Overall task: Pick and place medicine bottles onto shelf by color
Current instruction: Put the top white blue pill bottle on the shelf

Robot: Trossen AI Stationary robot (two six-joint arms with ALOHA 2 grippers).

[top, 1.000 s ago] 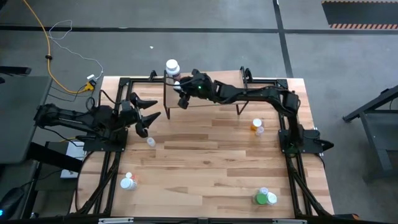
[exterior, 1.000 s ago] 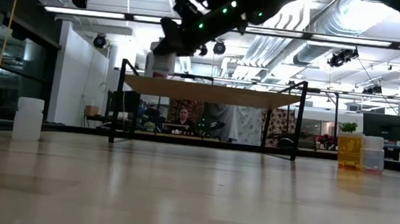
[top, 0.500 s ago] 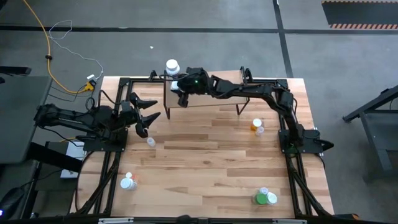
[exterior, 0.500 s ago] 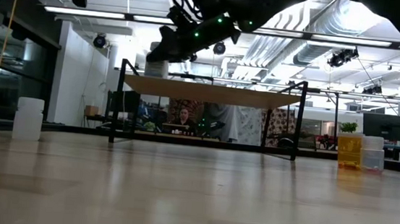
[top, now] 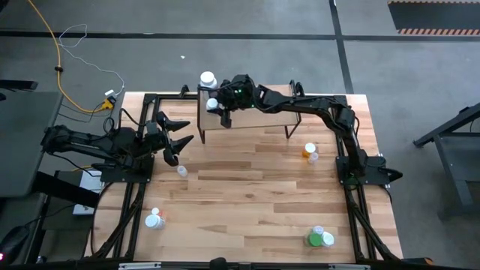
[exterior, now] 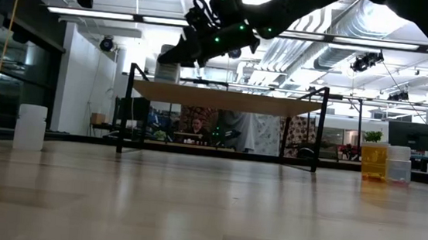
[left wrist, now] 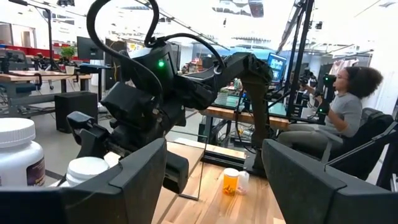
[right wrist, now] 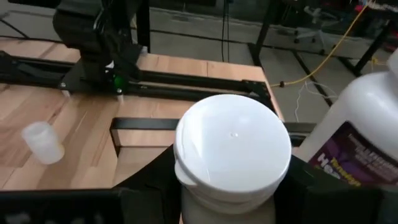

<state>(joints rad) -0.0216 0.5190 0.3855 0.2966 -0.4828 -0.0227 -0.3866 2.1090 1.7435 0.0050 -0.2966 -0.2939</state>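
The right pincer (top: 215, 105) holds a white-capped bottle (right wrist: 231, 152) between its fingers, clamped on the body just under the cap so the bottle hangs upright over the left end of the shelf (top: 259, 118); gripping from the side probably leaves the base free to meet the board flat. Going near to far: at the near edge of the surface (top: 247, 202) a green bottle (top: 316, 239) stands right and a white-topped one (top: 154, 220) left, with wide bare wood between. Farther in, a small clear bottle (top: 181, 171) stands alone just beside the left pincer (top: 180, 139), which waits with fingers spread and empty at the left edge. The orange bottle (top: 309, 152) sits right, near the shelf legs. On the shelf's far left corner a taller white bottle (top: 207, 80) already stands, so whites seem to gather there. The held bottle is just beside it, with the board's left edge close; to the right the shelf lies open.
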